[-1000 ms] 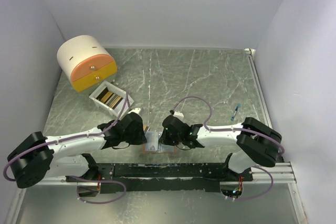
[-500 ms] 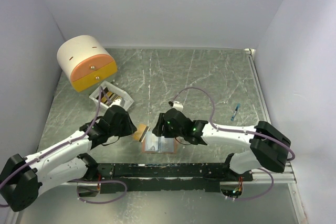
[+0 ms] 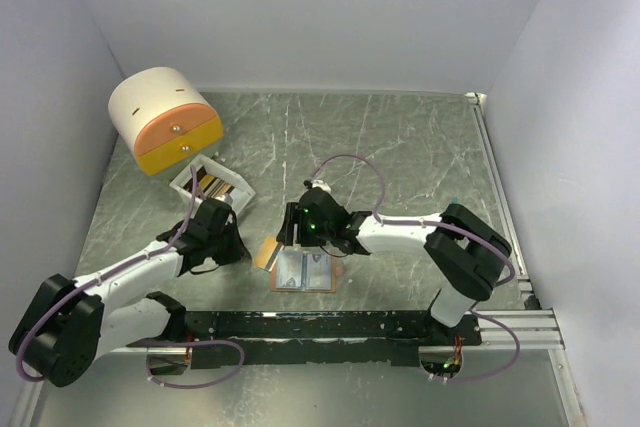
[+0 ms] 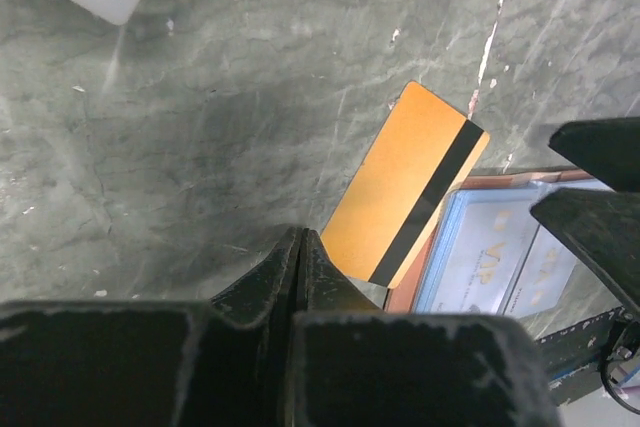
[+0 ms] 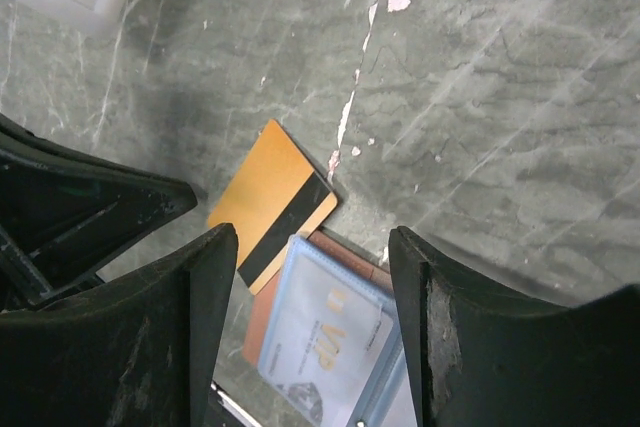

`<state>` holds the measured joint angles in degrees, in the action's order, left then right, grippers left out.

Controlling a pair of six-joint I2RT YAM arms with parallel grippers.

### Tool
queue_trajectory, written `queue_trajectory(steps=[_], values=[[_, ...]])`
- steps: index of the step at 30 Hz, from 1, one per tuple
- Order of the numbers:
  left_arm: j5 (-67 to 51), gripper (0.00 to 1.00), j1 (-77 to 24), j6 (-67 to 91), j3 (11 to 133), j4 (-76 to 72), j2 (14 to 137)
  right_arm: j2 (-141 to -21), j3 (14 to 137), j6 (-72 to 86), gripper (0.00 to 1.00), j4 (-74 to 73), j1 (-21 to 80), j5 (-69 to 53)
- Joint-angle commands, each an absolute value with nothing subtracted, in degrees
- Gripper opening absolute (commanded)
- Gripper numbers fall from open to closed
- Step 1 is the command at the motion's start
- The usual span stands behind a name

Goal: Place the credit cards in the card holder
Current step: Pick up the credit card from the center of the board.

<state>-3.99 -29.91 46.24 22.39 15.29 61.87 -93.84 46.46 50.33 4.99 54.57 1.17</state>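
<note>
Top external: L gripper [image 3: 245, 244] low, closed beside orange card [image 3: 266, 252] corner; R gripper [image 3: 292, 232] spread wide above card holder [image 3: 305, 272].

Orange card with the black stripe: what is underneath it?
The flat orange card lies on the grey marbled table, one edge at the open salmon-and-blue card holder; whether it overlaps that is hidden.

Top view high overhead, looking down, both wrist views close, facing downward, sharing orange card [image 4: 405, 187] and card holder [image 5: 320, 332].
</note>
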Motion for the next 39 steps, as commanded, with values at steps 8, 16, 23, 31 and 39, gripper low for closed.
queue_trajectory(steps=[8, 16, 23, 31, 39], values=[[-9.15, 0.07, -29.36, 44.77, 21.19, 11.24, 61.10, -100.18, 48.03, 49.23, 0.63, 12.39, 53.31, -4.59], [-11.25, 0.07, -29.34, 44.91, 18.97, 8.10, 62.79, -101.80, 48.45, 49.17, 0.63, 13.63, 53.40, -5.58], [-11.46, 0.07, -29.36, 44.57, 18.04, 7.07, 63.65, -101.88, 47.11, 50.98, 0.63, 16.87, 53.31, -8.03], [-11.19, 0.07, -29.35, 44.29, 17.60, 7.49, 63.06, -102.55, 44.13, 54.22, 0.62, 24.14, 52.19, -13.22], [-11.48, 0.07, -29.29, 43.84, 17.45, 7.32, 62.54, -104.45, 41.46, 57.69, 0.60, 32.79, 51.50, -17.94]])
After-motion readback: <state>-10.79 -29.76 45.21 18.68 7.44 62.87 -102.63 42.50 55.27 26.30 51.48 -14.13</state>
